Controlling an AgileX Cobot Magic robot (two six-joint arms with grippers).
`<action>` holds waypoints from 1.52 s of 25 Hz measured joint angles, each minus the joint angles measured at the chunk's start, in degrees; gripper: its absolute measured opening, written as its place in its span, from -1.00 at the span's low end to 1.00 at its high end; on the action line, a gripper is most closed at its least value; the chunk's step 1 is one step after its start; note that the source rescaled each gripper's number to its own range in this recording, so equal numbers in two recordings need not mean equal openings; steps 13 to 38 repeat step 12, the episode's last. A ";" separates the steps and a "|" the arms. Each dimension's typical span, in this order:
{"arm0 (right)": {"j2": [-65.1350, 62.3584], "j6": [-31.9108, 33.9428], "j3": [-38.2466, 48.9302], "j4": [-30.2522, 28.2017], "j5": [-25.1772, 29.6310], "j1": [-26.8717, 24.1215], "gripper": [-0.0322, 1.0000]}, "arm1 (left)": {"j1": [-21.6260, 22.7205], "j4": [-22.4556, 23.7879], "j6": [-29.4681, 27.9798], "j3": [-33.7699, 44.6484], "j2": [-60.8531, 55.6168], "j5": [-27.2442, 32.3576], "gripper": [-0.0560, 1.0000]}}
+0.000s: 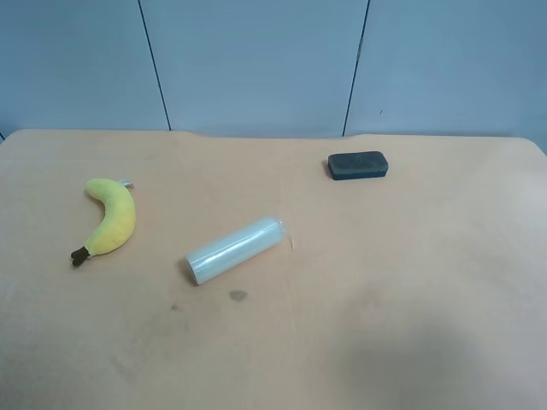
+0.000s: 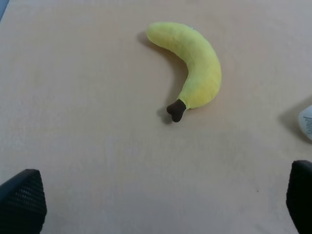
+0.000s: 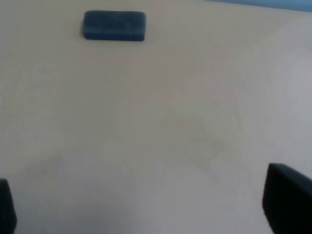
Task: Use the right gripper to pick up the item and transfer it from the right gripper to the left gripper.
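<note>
The yellow plush banana (image 1: 109, 218) lies on the table at the exterior high view's left, with its dark stem tip toward the front and a small tag at its far end. It also shows in the left wrist view (image 2: 195, 63), lying ahead of the left gripper (image 2: 161, 204), which is open and empty with its two black fingertips (image 2: 22, 200) spread wide. The right gripper (image 3: 146, 209) is open and empty over bare table, and the banana is not in its view. Neither arm shows in the exterior high view.
A pale translucent roll (image 1: 235, 249) lies near the table's middle; its end shows in the left wrist view (image 2: 307, 122). A dark grey block (image 1: 358, 165) lies at the back right and shows in the right wrist view (image 3: 114, 25). The tan table (image 1: 410, 282) ends at a blue wall.
</note>
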 joint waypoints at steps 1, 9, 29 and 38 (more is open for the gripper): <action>0.00 0.00 0.00 0.00 0.00 0.00 1.00 | -0.02 0.00 0.00 0.00 -0.07 0.00 1.00; 0.00 0.00 0.00 0.00 0.00 0.00 1.00 | -0.02 0.08 0.00 0.00 -0.40 -0.06 1.00; 0.00 0.00 0.00 0.00 0.00 0.00 1.00 | -0.02 0.08 0.00 0.00 -0.40 -0.06 1.00; 0.00 0.00 0.00 0.00 0.00 0.00 1.00 | -0.02 0.08 0.00 0.00 -0.40 -0.06 1.00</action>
